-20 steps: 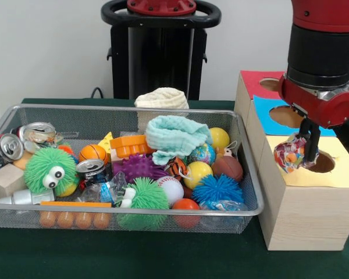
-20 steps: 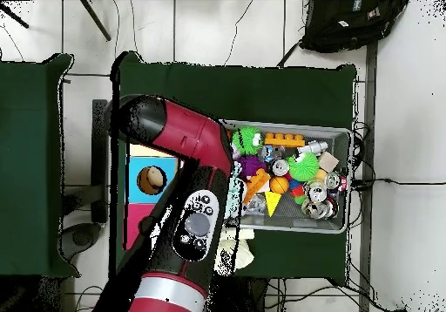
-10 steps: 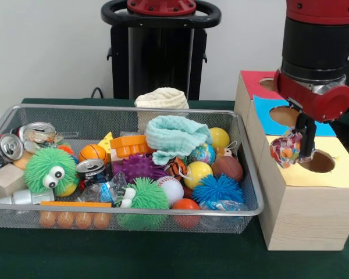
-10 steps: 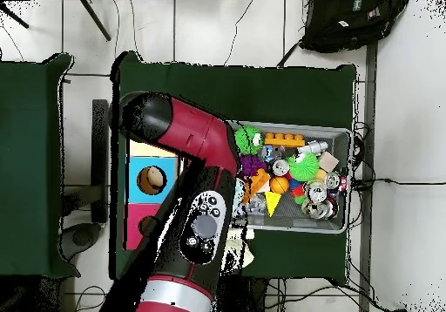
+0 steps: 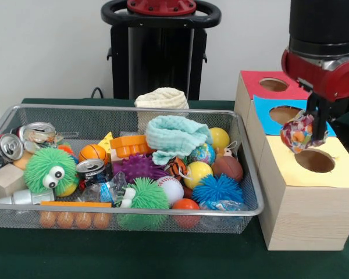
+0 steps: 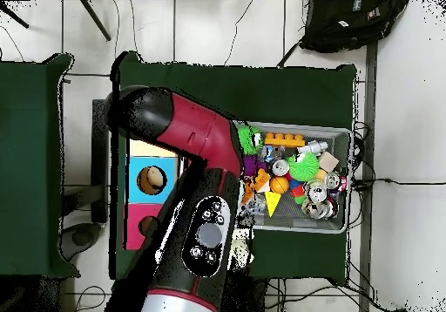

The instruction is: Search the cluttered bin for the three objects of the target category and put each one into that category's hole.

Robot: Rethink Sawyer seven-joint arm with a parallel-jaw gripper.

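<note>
Green table [image 5: 163, 256]: bin [image 5: 128, 218], wooden box [image 5: 302, 215].

one bin [image 5: 247, 210] stood beside three holes: red [image 5: 273, 84], blue [image 5: 285, 111] and yellow [image 5: 314, 160]. in the bin lay three crushed cans [image 5: 10, 146], two green spiky balls [image 5: 49, 170], one purple [image 5: 138, 167] and one blue [image 5: 217, 189] spiky ball, one baseball [image 5: 171, 188], one small basketball [image 5: 93, 153], one wooden block [image 5: 6, 180], one folded cloth [image 5: 175, 137].
</note>
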